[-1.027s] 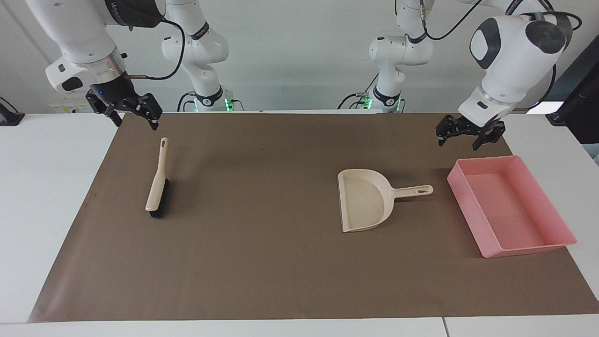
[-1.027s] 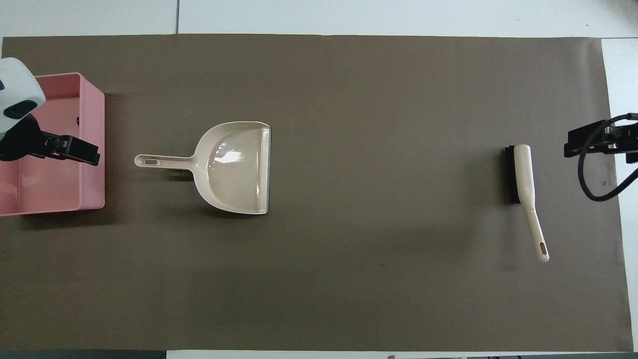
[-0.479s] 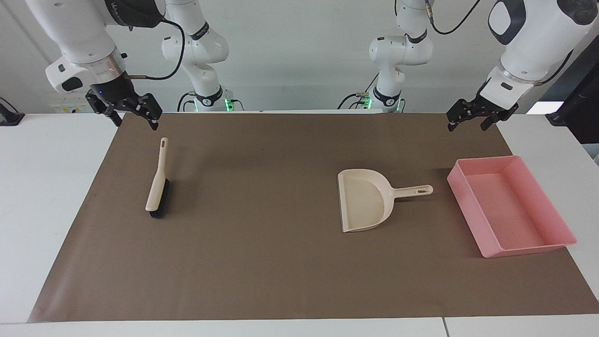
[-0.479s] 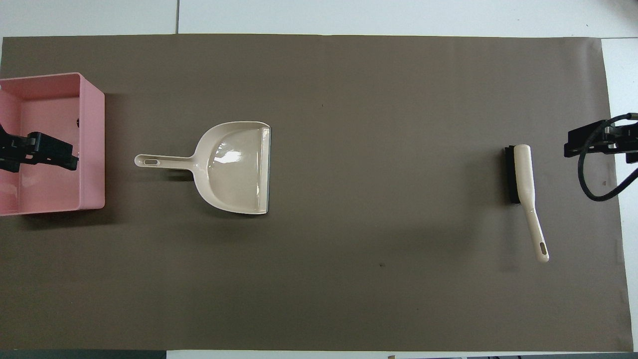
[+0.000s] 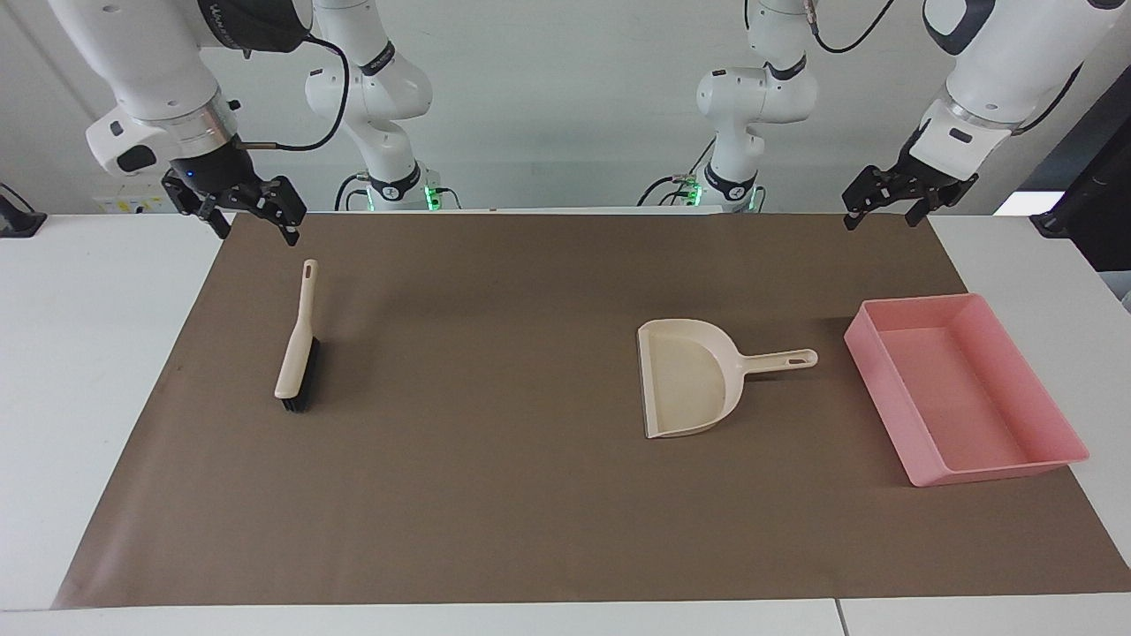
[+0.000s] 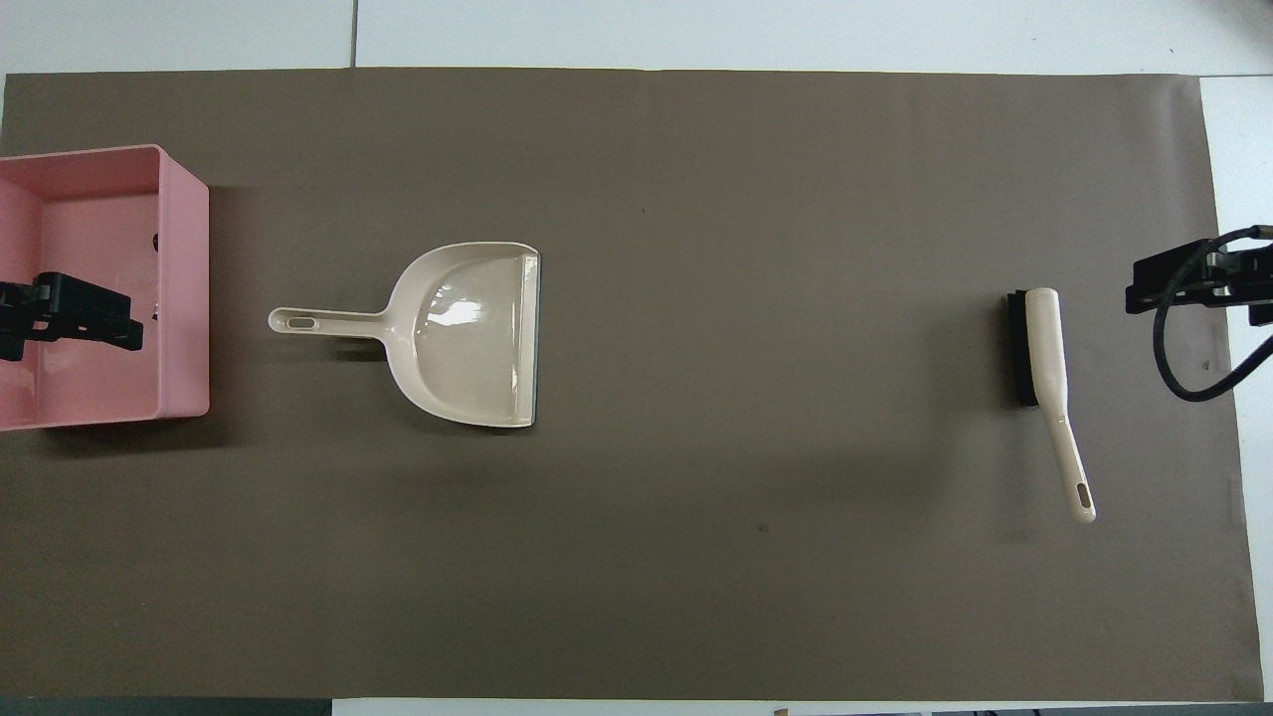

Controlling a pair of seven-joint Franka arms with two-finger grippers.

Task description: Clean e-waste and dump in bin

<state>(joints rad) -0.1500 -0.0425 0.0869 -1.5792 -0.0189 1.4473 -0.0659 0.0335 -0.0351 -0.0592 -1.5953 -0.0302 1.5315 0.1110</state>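
The pink bin stands at the left arm's end of the brown mat; it also shows in the overhead view. I see no e-waste on the mat or in the dustpan; only a tiny dark speck shows inside the bin. My left gripper is open and empty, raised high over the mat's edge nearest the robots; in the overhead view it overlaps the bin. My right gripper is open and empty, hanging high near the mat's edge beyond the brush, and waits.
A beige dustpan lies on the mat beside the bin, handle toward the bin. A beige brush with black bristles lies at the right arm's end. A tiny dark speck marks the mat.
My left gripper has risen and drawn back from just over the bin's near corner toward the robots. The right arm, dustpan, brush and bin have not moved.
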